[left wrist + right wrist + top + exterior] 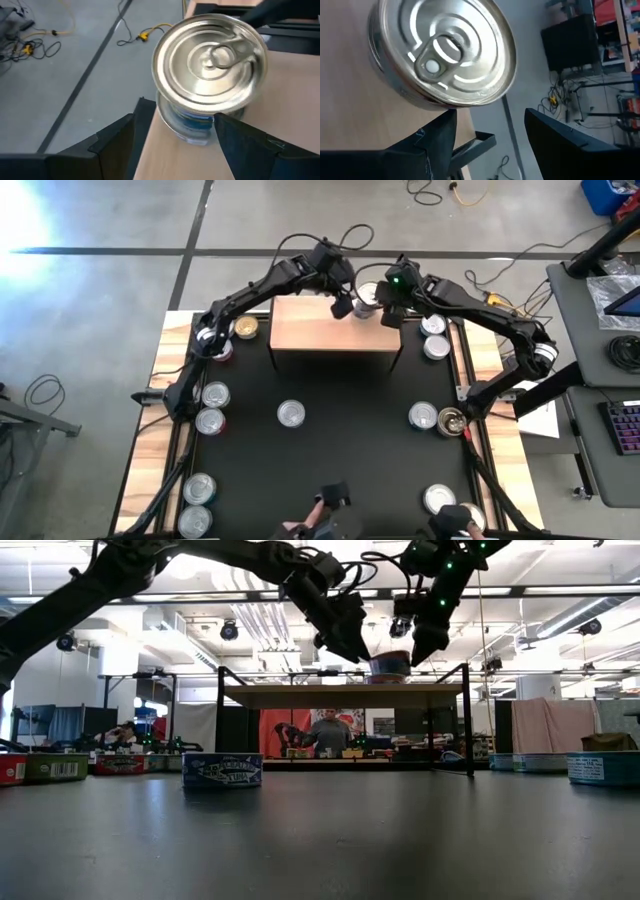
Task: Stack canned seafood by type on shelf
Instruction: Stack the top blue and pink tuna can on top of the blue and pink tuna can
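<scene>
Two tins stand stacked on the shelf (320, 330), at its far right corner, close to the edge. The upper one has a shiny silver top with a ring pull and a blue side label. The rest of the shelf's light wood top is bare.

Both arms reach over that corner from opposite sides. The left gripper (343, 307) hangs just beside the tins on their left. Its two fingers (115, 145) are spread apart with the tins just ahead of them, and it grips nothing. The right gripper (392, 317) hangs just beside the tins on their right. It too is parted and has hold of nothing, and the tins lie just past its fingertips (440, 135).

The other tins sit on the black mat (340, 470) that covers the tabletop (150, 460).

- **Left edge:** I count seven. A gold-topped one (245, 328) and two beside it (222, 350) are near the shelf. A pair (215, 393) (210, 421) sits at mid-length, and another pair (200, 487) (195, 520) at the near end.
- **Middle of the mat:** one tin (291, 413) stands alone.
- **Right edge:** two (433, 324) (436, 346) are near the shelf, and a silver one (423, 416) touches a darker gold one (451, 421) at mid-length. One (439, 498) is at the near end, with what looks like a sixth partly hidden beside it.

A person (330, 730) sits in the room beyond the table.
</scene>
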Controlling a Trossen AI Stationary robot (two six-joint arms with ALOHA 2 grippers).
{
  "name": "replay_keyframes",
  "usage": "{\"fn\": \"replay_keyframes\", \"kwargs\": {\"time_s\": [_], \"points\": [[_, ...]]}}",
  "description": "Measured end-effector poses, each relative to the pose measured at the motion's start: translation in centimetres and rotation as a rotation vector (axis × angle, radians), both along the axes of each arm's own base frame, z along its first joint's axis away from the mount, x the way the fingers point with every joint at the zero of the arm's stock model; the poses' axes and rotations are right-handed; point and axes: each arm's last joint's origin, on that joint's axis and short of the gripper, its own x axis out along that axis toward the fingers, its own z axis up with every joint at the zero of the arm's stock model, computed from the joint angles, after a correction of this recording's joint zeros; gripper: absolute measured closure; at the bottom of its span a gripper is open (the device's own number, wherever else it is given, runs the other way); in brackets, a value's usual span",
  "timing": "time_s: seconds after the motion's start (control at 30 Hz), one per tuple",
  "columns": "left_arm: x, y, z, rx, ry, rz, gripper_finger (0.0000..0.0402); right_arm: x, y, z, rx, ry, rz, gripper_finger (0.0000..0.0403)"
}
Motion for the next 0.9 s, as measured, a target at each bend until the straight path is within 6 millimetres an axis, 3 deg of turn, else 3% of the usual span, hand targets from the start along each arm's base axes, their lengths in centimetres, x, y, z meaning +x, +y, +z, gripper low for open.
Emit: {"fn": "replay_keyframes", "kwargs": {"time_s": [0.33,0.67,0.9], "points": [[-1.1,-0.6,2.4,0.044,-0.031,-0.011,0.0141,0.4,-0.1,-0.2,0.058,-0.082,-0.001,0.0177],[-1.4,-0.6,1.9,0.027,0.016,-0.01,0.0141,-0.1,-0.5,0.0,-0.055,-0.001,-0.109,0.0177],[-1.4,-0.5,2.0,0.043,0.018,-0.02,0.0141,-0.7,-0.3,1.3,-0.06,-0.056,-0.117,0.0178]]}}
